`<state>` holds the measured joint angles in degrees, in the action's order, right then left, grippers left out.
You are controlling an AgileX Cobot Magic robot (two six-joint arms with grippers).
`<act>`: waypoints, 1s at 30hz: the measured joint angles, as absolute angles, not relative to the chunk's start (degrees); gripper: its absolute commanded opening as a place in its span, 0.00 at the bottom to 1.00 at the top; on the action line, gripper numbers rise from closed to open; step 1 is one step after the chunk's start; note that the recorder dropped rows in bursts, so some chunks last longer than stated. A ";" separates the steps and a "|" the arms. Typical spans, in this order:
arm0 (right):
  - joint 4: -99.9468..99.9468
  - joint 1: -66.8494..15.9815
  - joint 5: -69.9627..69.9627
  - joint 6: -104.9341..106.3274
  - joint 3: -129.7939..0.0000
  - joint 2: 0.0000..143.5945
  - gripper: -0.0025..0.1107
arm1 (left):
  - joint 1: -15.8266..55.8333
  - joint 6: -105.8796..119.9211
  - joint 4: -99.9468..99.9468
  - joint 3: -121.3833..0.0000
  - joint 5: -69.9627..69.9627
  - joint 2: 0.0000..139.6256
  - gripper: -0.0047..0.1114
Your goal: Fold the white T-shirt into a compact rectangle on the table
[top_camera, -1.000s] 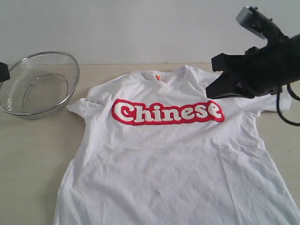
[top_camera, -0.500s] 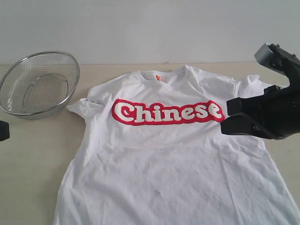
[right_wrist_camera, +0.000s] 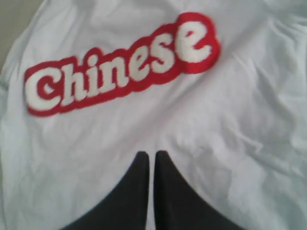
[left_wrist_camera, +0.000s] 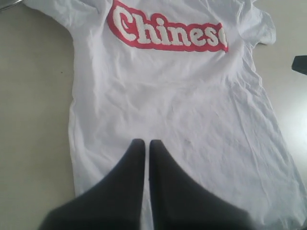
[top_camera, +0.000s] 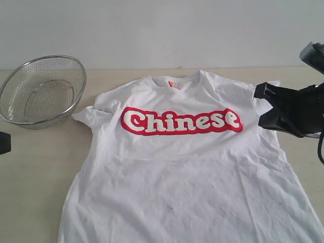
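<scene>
The white T-shirt (top_camera: pixel 182 172) lies flat and face up on the table (top_camera: pixel 35 167), red-edged "Chinese" lettering across the chest and an orange neck tag (top_camera: pixel 171 83) at the collar. My left gripper (left_wrist_camera: pixel 144 143) hovers over the shirt's lower half (left_wrist_camera: pixel 168 96), shut with nothing between its fingers. My right gripper (right_wrist_camera: pixel 151 154) is shut and empty too, above the cloth (right_wrist_camera: pixel 230 120) just below the lettering. In the exterior view the right arm's black head (top_camera: pixel 296 111) hangs over the shirt's right sleeve. Only a dark bit of the left arm (top_camera: pixel 3 143) shows at the left edge.
A silver wire-mesh bowl (top_camera: pixel 43 91) stands at the back left of the table, apart from the shirt's left sleeve (top_camera: pixel 91 115). A pale wall runs behind the table's far edge. Bare tabletop lies left of the shirt.
The right arm has swung down and to the right, from beside the collar to over the right sleeve. The left arm's tip dropped along the left edge, away from the bowl.
</scene>
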<state>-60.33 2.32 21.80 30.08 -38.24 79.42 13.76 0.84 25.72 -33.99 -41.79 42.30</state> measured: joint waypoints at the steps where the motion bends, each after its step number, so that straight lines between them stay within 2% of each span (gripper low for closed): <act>1: -60.76 3.23 21.22 29.41 -38.69 80.63 0.10 | 13.76 1.69 26.05 -33.99 -41.79 42.30 0.08; 5: -61.84 7.57 21.81 28.62 -42.59 86.79 0.35 | 13.76 4.70 27.89 -33.99 -41.79 42.30 0.08; 8: -61.92 11.51 23.10 28.49 -46.09 90.01 0.47 | 13.76 5.74 28.43 -33.99 -41.79 42.30 0.08; 18: -62.06 24.02 31.14 32.35 -61.13 101.93 0.46 | 13.76 7.14 28.58 -33.99 -41.16 42.30 0.08; 30: -63.89 25.30 33.49 32.84 -65.02 118.38 0.46 | 13.76 7.14 28.62 -33.99 -39.85 42.30 0.08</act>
<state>-63.89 25.30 33.49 32.84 -65.02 118.38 13.76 7.14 28.62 -33.99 -39.85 42.30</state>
